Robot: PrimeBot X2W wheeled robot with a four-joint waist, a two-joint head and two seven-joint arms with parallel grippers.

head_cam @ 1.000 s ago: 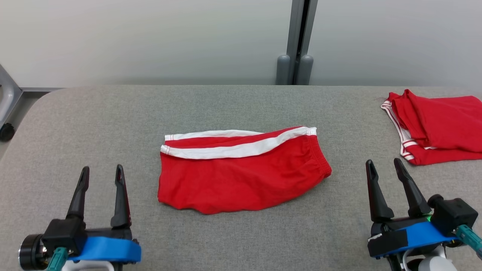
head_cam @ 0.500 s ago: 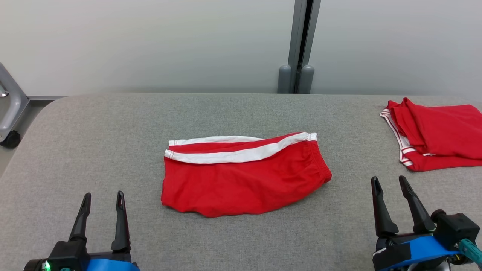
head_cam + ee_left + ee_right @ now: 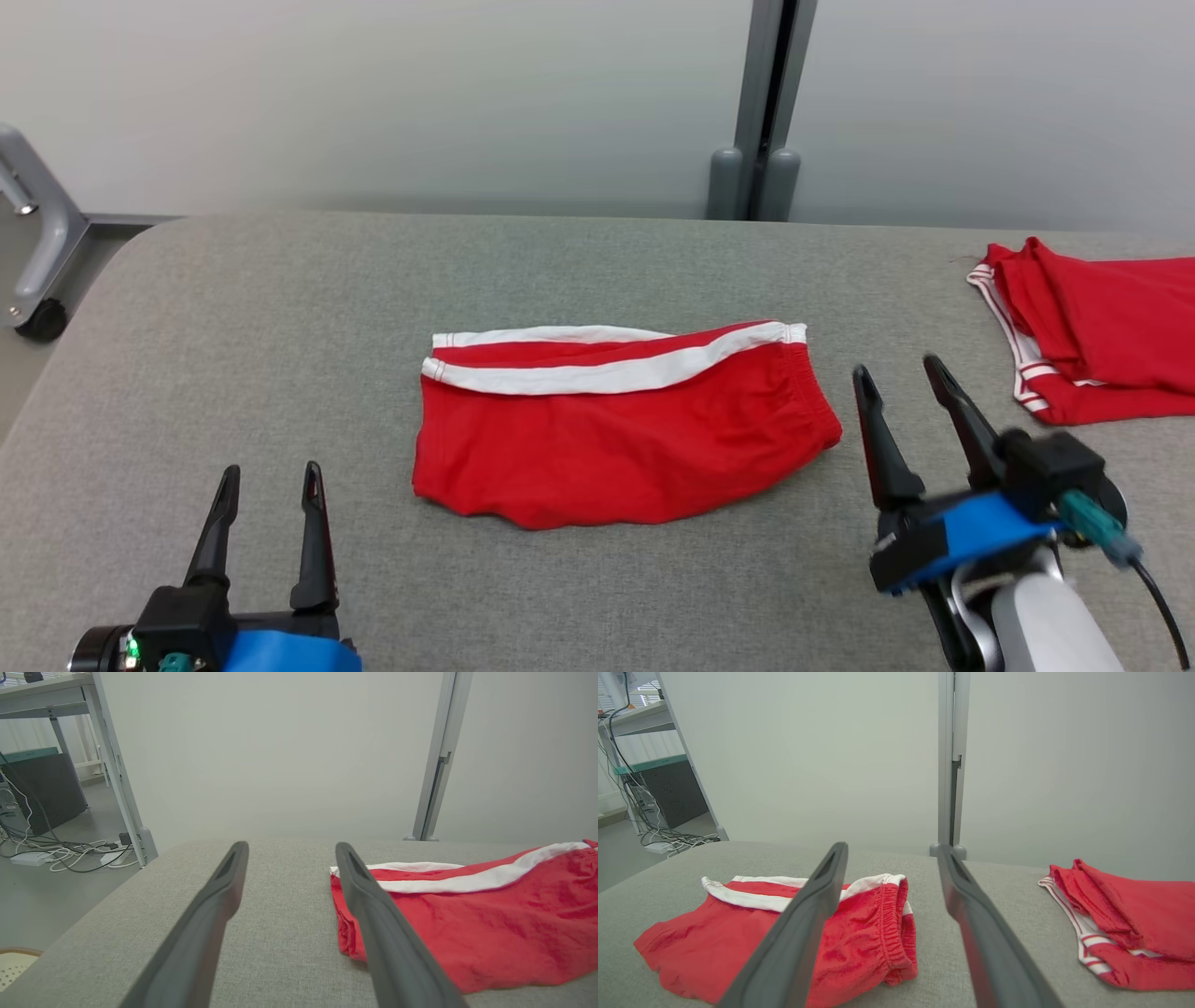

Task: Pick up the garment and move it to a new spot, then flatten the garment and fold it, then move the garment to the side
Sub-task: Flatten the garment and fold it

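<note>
Shorts (image 3: 621,439) look folded, middle of bench (image 3: 280,308). R pincer (image 3: 895,366) apart, empty, just beside them; L pincer (image 3: 272,467) apart, near front edge. Next, prob.: clamp, slide sideways (w/o unfolding).

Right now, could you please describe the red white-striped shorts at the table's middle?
The red soft-fabric shorts lie folded flat on the grey cloth-covered table, gathered waistband toward the robot's right, white stripes along the far edge, near edge wavy. Only the table touches them; the open right gripper stands beside the waistband.
</note>
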